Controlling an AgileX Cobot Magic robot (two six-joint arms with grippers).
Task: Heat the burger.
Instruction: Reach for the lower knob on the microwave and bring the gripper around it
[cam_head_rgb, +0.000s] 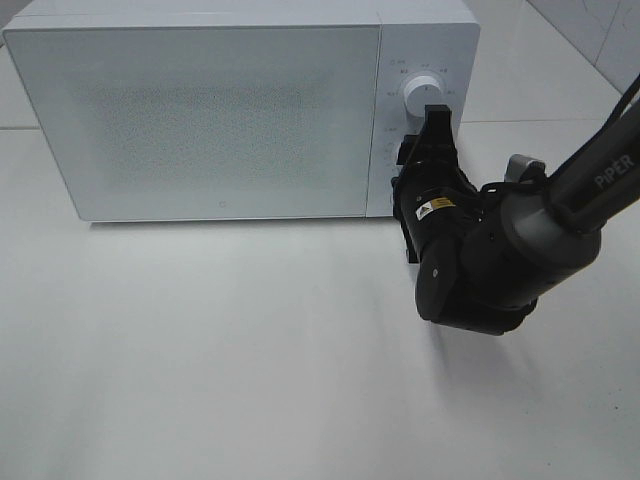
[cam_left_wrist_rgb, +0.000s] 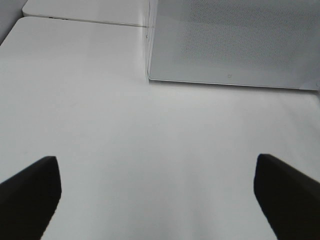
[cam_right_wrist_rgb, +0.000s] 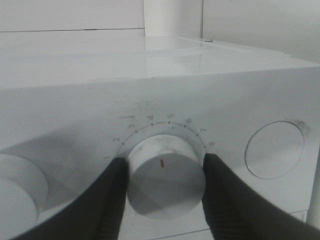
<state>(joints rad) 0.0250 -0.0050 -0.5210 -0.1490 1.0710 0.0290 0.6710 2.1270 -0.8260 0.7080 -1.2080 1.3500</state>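
Note:
The burger shows in no view. The white microwave (cam_head_rgb: 200, 120) stands at the back of the table with its door closed. My right gripper (cam_head_rgb: 432, 120) reaches onto the control panel just below the upper dial (cam_head_rgb: 424, 95). In the right wrist view the right gripper (cam_right_wrist_rgb: 165, 182) is shut on a white numbered knob (cam_right_wrist_rgb: 165, 170) with a red mark, one black finger (cam_right_wrist_rgb: 112, 195) on each side. My left gripper (cam_left_wrist_rgb: 160, 200) is open over bare table, facing the microwave's front left corner (cam_left_wrist_rgb: 150, 75).
A round push button (cam_right_wrist_rgb: 274, 150) sits beside the gripped knob, and the other dial (cam_right_wrist_rgb: 17, 190) sits on its other side. The white tabletop (cam_head_rgb: 220, 350) stretches in front of the microwave. The right arm's black body (cam_head_rgb: 500, 260) hangs over the table's right side.

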